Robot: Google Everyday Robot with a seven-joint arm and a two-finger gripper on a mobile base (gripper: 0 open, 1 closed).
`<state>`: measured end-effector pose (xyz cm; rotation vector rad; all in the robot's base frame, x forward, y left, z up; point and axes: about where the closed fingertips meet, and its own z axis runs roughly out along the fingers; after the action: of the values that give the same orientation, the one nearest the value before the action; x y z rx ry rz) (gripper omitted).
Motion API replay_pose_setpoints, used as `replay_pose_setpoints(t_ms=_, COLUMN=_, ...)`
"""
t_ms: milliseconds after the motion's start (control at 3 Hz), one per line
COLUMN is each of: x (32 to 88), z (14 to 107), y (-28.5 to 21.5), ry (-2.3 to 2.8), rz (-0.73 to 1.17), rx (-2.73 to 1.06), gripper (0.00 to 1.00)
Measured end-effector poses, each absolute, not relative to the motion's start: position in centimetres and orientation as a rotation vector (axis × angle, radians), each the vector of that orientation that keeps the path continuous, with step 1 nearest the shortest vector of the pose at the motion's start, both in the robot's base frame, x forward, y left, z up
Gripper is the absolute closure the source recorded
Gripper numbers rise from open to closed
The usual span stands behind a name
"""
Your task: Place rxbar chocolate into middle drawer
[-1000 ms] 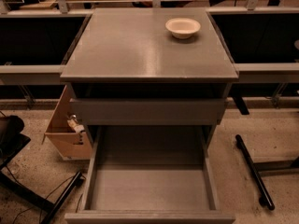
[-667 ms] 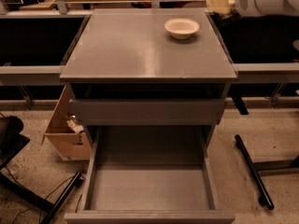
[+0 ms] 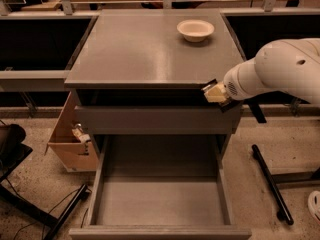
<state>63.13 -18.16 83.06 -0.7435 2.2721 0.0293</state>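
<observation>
- While I am logging this, the gripper [image 3: 215, 92] is clamping a dark flat piece, seemingly the rxbar chocolate [image 3: 229, 106].
- Arm [image 3: 280, 71]: having swung down from beside the bowl [image 3: 195, 29], it is now hanging at the front right corner of the cabinet [image 3: 145, 54].
- Middle drawer [image 3: 160, 204]: lying open below and left, not yet receiving the bar; I am judging lowering comes next.

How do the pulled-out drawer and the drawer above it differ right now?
The middle drawer is pulled out, showing its grey floor and side walls; the upper drawer is slightly open, showing a dark gap above its front panel. The middle drawer sits lower, the upper drawer just under the cabinet top. Both are grey and handle-less. The claw hangs by the upper drawer's right end.
</observation>
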Motion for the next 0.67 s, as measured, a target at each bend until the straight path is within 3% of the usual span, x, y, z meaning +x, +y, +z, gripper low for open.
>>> replay_pose_setpoints(t_ms=667, x=60.6, z=79.8, y=-15.7, ry=2.289, rz=0.12, rx=-0.799, gripper=1.0)
